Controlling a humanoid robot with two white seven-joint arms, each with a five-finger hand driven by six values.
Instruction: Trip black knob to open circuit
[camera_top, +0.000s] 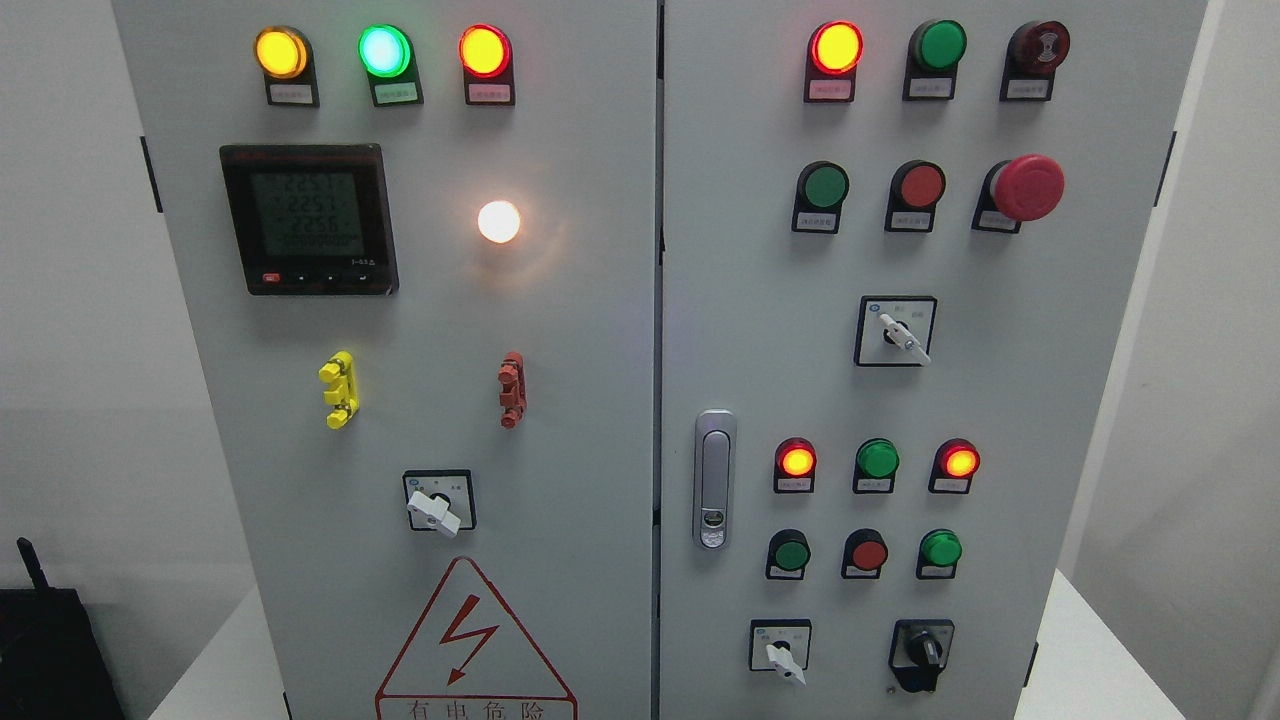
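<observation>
The black knob (925, 652) sits on the right door of a grey electrical cabinet (600, 330), at the lower right, on a black square plate. Its handle points roughly straight up. No robot hand or arm shows in the head view.
White selector knobs sit on the right door (785, 658), higher on that door (903, 336) and on the left door (433, 512). A red mushroom stop button (1027, 187) sticks out at upper right. A door handle (714, 478) is near the middle seam. A black box (50, 650) stands at lower left.
</observation>
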